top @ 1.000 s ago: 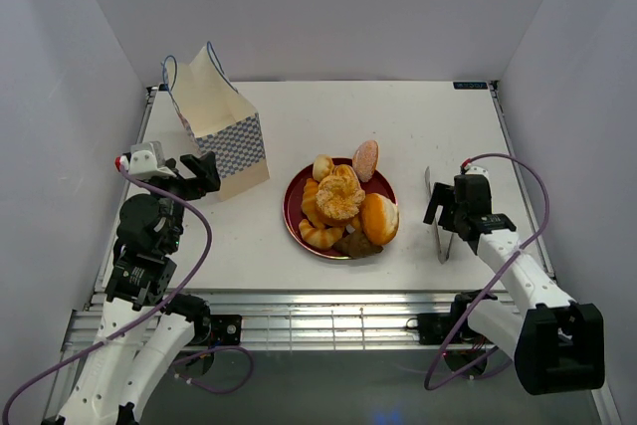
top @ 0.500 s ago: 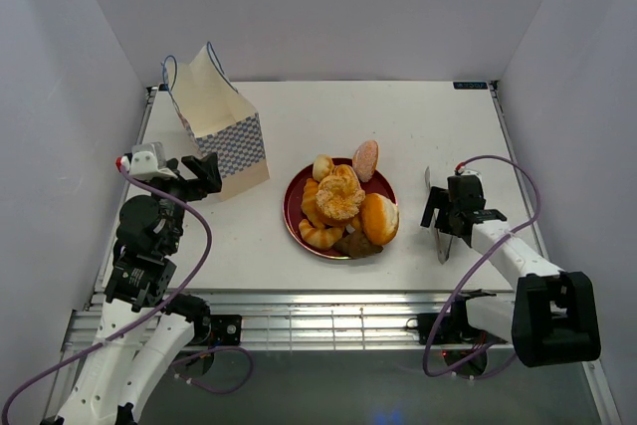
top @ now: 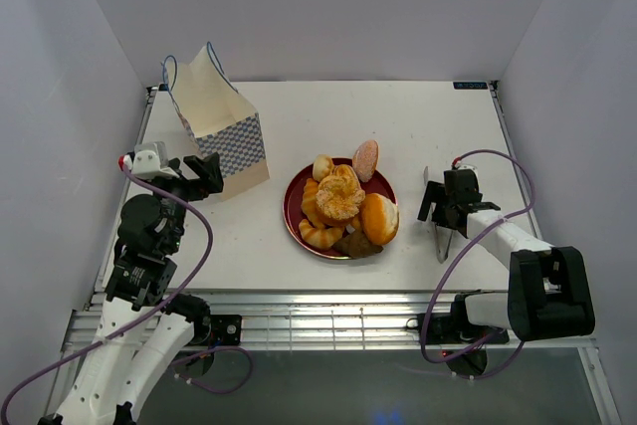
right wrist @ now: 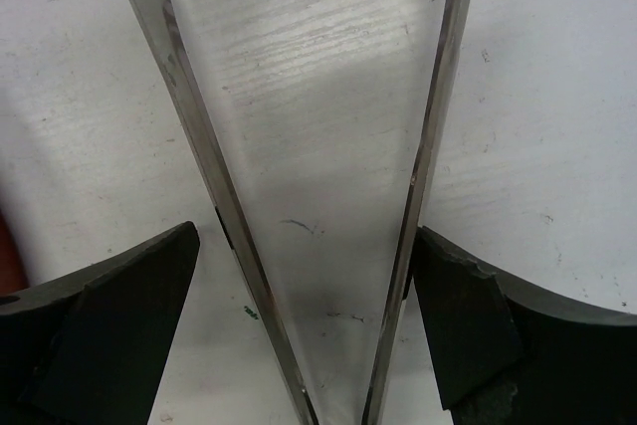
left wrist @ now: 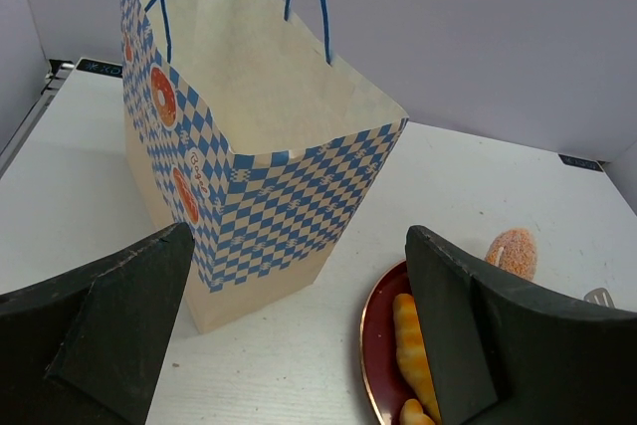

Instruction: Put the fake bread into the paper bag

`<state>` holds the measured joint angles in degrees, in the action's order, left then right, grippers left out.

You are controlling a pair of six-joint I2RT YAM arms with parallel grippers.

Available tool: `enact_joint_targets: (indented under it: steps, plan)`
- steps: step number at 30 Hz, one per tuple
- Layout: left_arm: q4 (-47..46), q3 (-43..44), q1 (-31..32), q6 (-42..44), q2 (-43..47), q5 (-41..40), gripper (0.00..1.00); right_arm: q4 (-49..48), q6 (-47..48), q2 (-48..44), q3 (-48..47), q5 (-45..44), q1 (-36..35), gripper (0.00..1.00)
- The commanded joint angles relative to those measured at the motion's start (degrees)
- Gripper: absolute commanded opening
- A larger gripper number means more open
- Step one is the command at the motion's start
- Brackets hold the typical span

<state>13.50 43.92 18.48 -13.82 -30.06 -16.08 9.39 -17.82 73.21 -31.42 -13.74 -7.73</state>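
The fake bread [top: 343, 201] is piled on a dark red plate [top: 292, 208] at the table's middle, with a pinkish bun [top: 365, 159] at its far rim. The paper bag [top: 217, 131] stands open at the far left. My left gripper [top: 204, 171] hovers open just in front of the paper bag [left wrist: 259, 176], with nothing between its fingers; in that wrist view [left wrist: 299, 236] the plate's edge [left wrist: 373, 345] and a croissant [left wrist: 408, 335] show at lower right. My right gripper [top: 435, 204] is open and low over metal tongs [top: 439, 231], its fingers straddling the tongs' two arms [right wrist: 194, 126].
The tongs lie on the white table [top: 428, 126] right of the plate, spread in a V. White walls close in the table on three sides. The arms' bases and a metal rail [top: 318, 320] run along the near edge.
My right gripper has shifted slightly left and down over the tongs, its forearm dropping lower. The left arm, bag and bread have not moved.
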Motion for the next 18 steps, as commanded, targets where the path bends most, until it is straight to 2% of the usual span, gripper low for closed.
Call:
enact_joint_targets:
  steps: [1, 9, 18]
  plan:
    - [0.7, 0.3, 0.3, 0.5, -0.7, 0.3, 0.98, -2.8, -0.3, 0.1, -0.6, 0.1, 0.2, 0.92]
    - [0.7, 0.2, 0.8, 0.6, -0.7, 0.7, 0.98, -2.0, -0.2, -0.2, -0.7, 1.3, 0.2, 0.76]
    - [0.7, 0.2, 1.2, 0.5, -0.8, 0.7, 0.98, -0.9, 0.8, -1.0, -1.8, 1.9, 0.2, 0.68]
